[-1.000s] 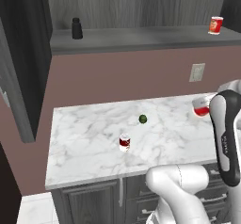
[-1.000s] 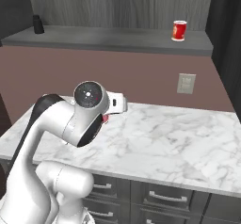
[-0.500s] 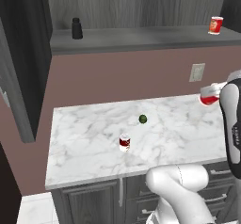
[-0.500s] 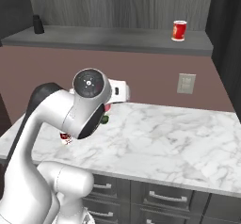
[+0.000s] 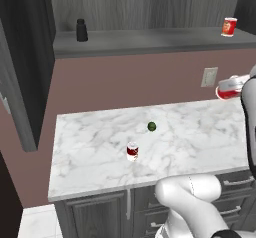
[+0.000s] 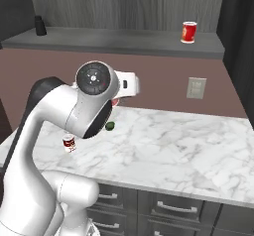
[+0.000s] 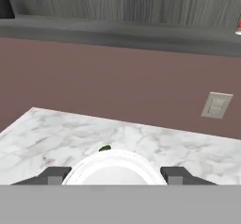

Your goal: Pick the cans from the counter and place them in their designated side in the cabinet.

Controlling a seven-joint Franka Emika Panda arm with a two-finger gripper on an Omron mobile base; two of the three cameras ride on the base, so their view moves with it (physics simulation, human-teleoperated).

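- In the hand view the gripper [image 7: 113, 173] is seen with its two dark finger tips [image 7: 55, 175] set either side of a pale silvery can top, and the bright red can [image 5: 228, 88] is held between them, the jaws closed part-way onto its sides.
- In the left base view that held can is seen lifted clear above the right end of the counter [image 5: 100, 157], tilted on its side in front of the pink wall, just beside the wall socket [image 5: 209, 76].
- In the right base view the hand is largely hidden behind the arm's round joint; a sliver of red is visible just below the white hand.
- The tiny green ball [image 5: 151, 126] is seen lying on the marble near the middle of the slab; in the hand view it peeks out just past the can top.
- The dark red can with white bands [image 5: 132, 151] is seen standing upright on the counter, nearer the front edge, apart from the ball.
- A third red can [image 6: 188, 32] is seen upright at the right end of the long grey shelf of the cabinet [image 6: 124, 4].
- The black bottle [image 5: 81, 30] is seen upright towards the left end of that shelf, well apart from the shelf can.
- Dark drawer fronts [image 6: 173, 207] with metal handles are seen below the counter.
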